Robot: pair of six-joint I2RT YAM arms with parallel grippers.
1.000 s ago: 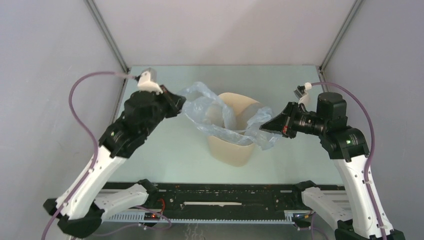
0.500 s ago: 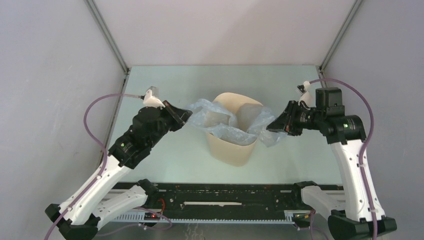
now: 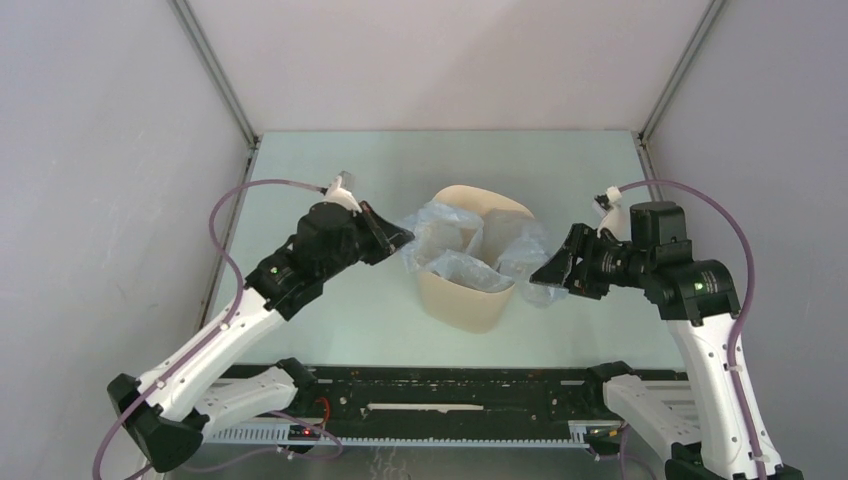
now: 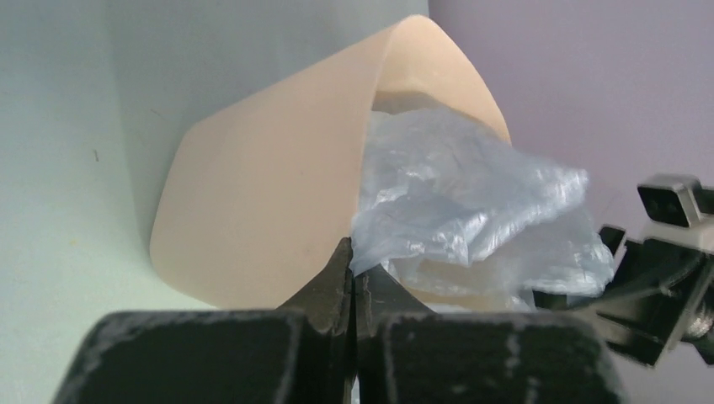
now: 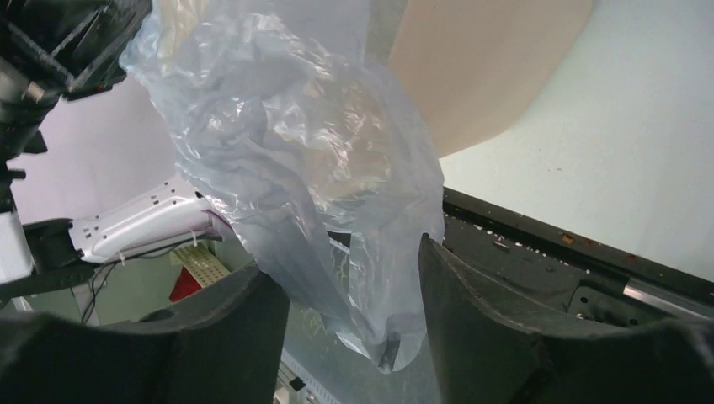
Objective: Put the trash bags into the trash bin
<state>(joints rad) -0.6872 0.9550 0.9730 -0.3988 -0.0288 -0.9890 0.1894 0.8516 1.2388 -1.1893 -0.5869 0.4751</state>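
Note:
The beige trash bin (image 3: 470, 295) stands upright mid-table. The pale blue, wrinkly trash bag (image 3: 455, 268) lies partly inside its mouth and spills over the left and right rims. My left gripper (image 3: 403, 238) is at the bin's left rim, shut on a corner of the bag (image 4: 455, 202), its tips (image 4: 352, 263) pinching the film beside the bin wall (image 4: 261, 210). My right gripper (image 3: 541, 276) is just right of the bin and stands open. In the right wrist view the bag (image 5: 295, 143) hangs loose between its spread fingers (image 5: 347, 257), with the bin (image 5: 480, 67) behind.
A black rail (image 3: 450, 395) with both arm bases runs along the near table edge. Grey walls and metal frame posts (image 3: 215, 75) enclose the pale green table (image 3: 330, 170).
My right gripper has opened and let go of the bag. Both arms have come down toward the bin, and the bag has sunk further into it.

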